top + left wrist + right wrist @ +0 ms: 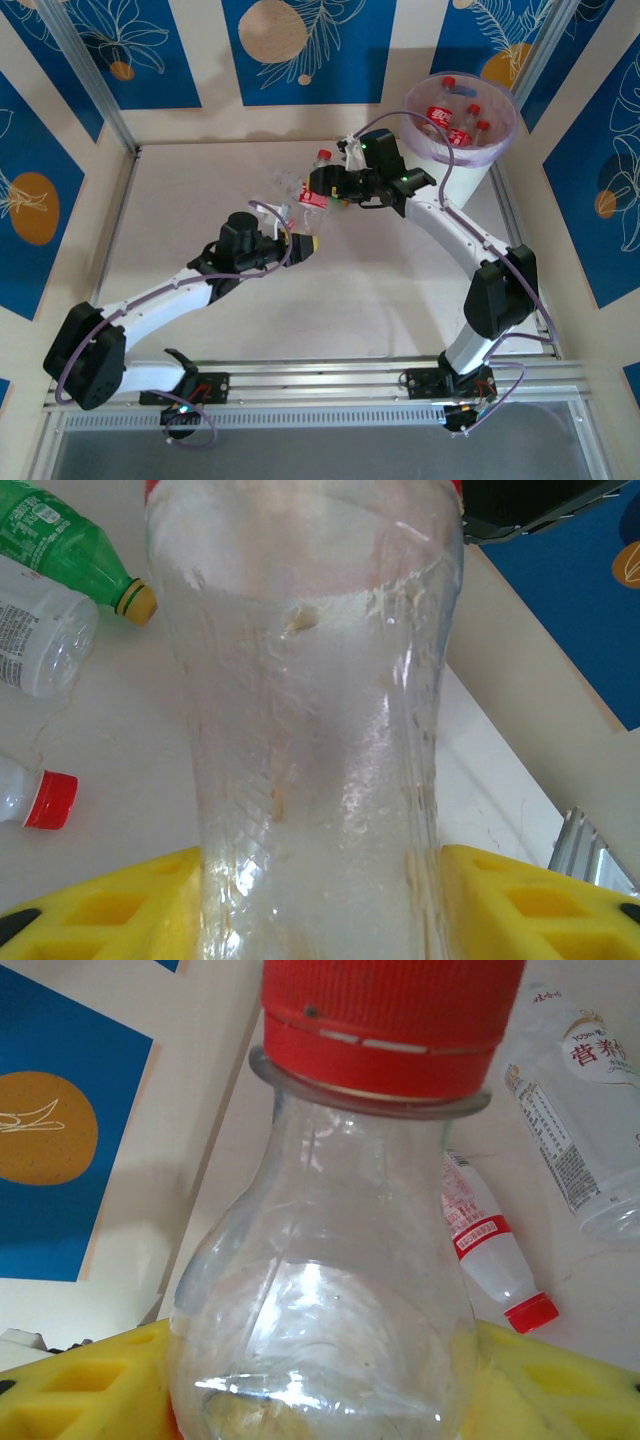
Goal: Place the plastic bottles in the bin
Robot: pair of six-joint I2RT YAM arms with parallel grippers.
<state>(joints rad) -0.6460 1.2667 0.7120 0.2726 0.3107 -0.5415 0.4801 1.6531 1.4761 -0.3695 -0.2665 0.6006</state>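
My left gripper [320, 900] is shut on a clear plastic bottle [320, 730]; its yellow fingers [110, 905] press both sides of the body. From above, the left gripper [303, 243] sits mid-table. My right gripper [320, 1380] is shut on the same red-capped bottle [330, 1290], its yellow pads against the shoulder. In the top view the right gripper [330, 185] is just beyond the left one, with that red cap [322, 157] poking out past it. The white bin [460, 125] stands at the far right corner with red-labelled bottles [440, 114] inside.
Loose bottles lie on the table near the grippers: a green one [60, 550], a clear white-labelled one [40, 630] and a small red-capped, red-labelled one. Low walls edge the table.
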